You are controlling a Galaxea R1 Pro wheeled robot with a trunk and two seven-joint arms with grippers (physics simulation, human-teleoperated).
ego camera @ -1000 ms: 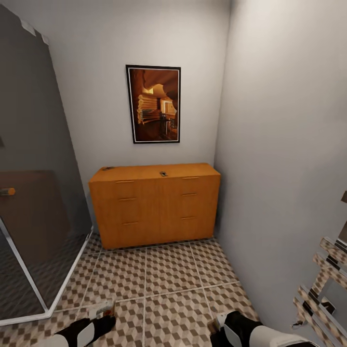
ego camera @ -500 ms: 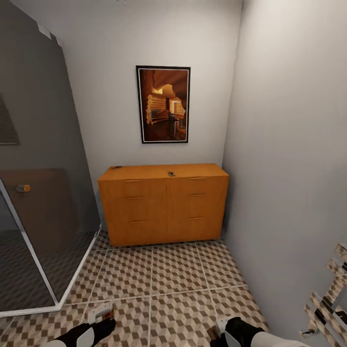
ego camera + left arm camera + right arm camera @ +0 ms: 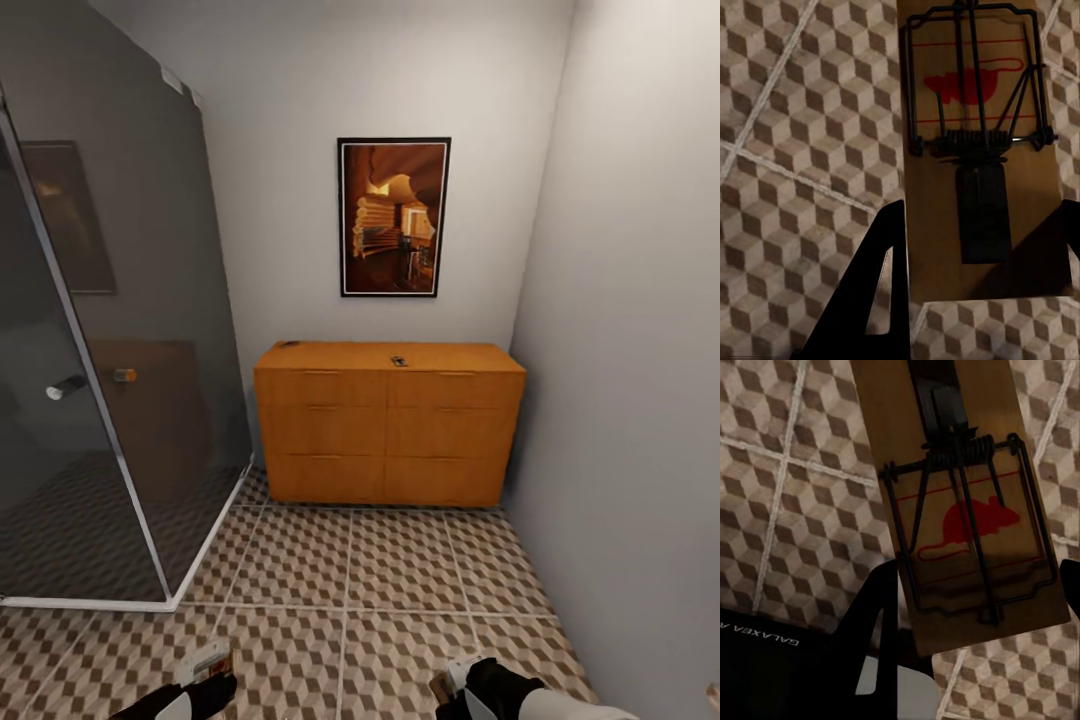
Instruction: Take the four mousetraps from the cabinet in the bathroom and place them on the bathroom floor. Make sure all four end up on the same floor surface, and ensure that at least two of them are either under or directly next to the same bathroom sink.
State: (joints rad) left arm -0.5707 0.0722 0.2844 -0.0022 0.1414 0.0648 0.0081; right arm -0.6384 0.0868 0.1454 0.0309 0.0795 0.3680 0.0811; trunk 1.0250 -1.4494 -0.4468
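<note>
Holding one mousetrap point(image 3: 979, 150) clamped in my left gripper point(image 3: 975, 247), another trap point(image 3: 967, 502) in my right gripper point(image 3: 971, 607), over the bathroom floor point(image 3: 400, 560). View has swung; cabinet point(image 3: 390, 425) ahead holds the other two traps. No sink sighted yet.

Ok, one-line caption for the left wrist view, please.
Left tool holding a wooden mousetrap with a red mouse print above the cube-patterned bathroom floor.
</note>
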